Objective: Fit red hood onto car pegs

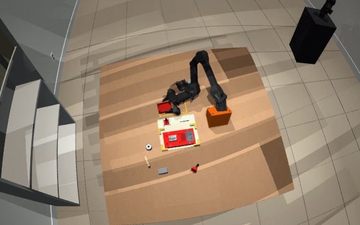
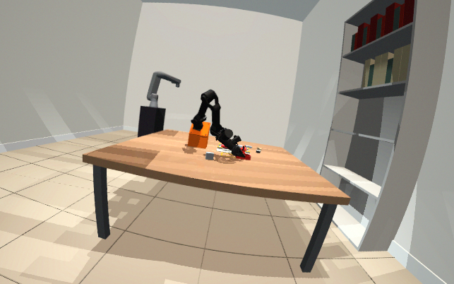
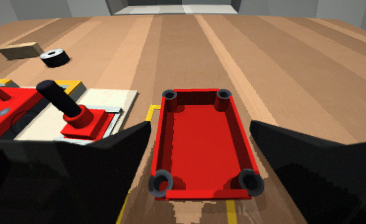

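The red hood (image 1: 163,108) (image 2: 248,157) (image 3: 199,145) lies on the table with its hollow side up, showing a ringed boss in each corner. My gripper (image 1: 166,106) (image 3: 200,125) is open and empty, with one finger on each side of the hood. I see table between the fingers and the hood walls in the wrist view. The red chassis (image 1: 178,143) (image 3: 14,106) sits in the pale jig (image 1: 176,126) (image 3: 129,98), with the grey engine block (image 1: 172,137) on its deck. Small pegs show around the engine.
A red piece with a black lever (image 1: 166,122) (image 3: 86,125) stands on the jig near the hood. A wheel (image 1: 148,145) (image 3: 55,58), wooden strip (image 1: 147,162) (image 3: 21,51), grey block (image 1: 162,170) and red-black piece (image 1: 194,169) lie beyond. The orange arm base (image 1: 218,120) (image 2: 198,140) stands beside the jig.
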You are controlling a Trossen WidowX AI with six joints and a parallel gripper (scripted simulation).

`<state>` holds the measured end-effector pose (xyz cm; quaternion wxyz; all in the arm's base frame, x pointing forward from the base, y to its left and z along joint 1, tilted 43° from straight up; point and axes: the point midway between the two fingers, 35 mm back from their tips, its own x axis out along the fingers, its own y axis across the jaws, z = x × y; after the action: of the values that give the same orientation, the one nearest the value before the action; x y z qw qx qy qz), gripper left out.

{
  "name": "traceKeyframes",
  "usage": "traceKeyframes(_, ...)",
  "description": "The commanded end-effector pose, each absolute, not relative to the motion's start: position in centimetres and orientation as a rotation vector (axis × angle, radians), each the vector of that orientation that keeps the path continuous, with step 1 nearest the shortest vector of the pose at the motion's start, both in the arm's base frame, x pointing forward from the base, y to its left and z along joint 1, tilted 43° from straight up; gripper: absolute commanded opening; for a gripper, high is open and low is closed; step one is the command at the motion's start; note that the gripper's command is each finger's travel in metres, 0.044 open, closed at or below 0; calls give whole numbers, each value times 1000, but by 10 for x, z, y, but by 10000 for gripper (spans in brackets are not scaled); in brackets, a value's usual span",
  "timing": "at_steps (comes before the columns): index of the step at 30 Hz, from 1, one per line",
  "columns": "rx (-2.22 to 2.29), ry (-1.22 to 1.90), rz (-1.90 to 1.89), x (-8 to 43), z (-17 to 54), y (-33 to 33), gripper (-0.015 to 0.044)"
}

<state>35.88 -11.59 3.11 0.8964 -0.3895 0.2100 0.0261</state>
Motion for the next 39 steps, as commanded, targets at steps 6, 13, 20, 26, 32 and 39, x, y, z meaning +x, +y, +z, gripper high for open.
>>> traceKeyframes(6, -807, 435, 54, 359, 30, -117, 335)
traceKeyframes(13, -807, 435, 54, 359, 30, -117, 288)
traceKeyframes(20, -807, 435, 54, 359, 36, -112, 144)
traceKeyframes(26, -807, 435, 55, 359, 50, -99, 0)
traceKeyframes(32, -806, 434, 55, 357, 64, -87, 0)
traceKeyframes(39, -805, 432, 55, 352, 79, -73, 0)
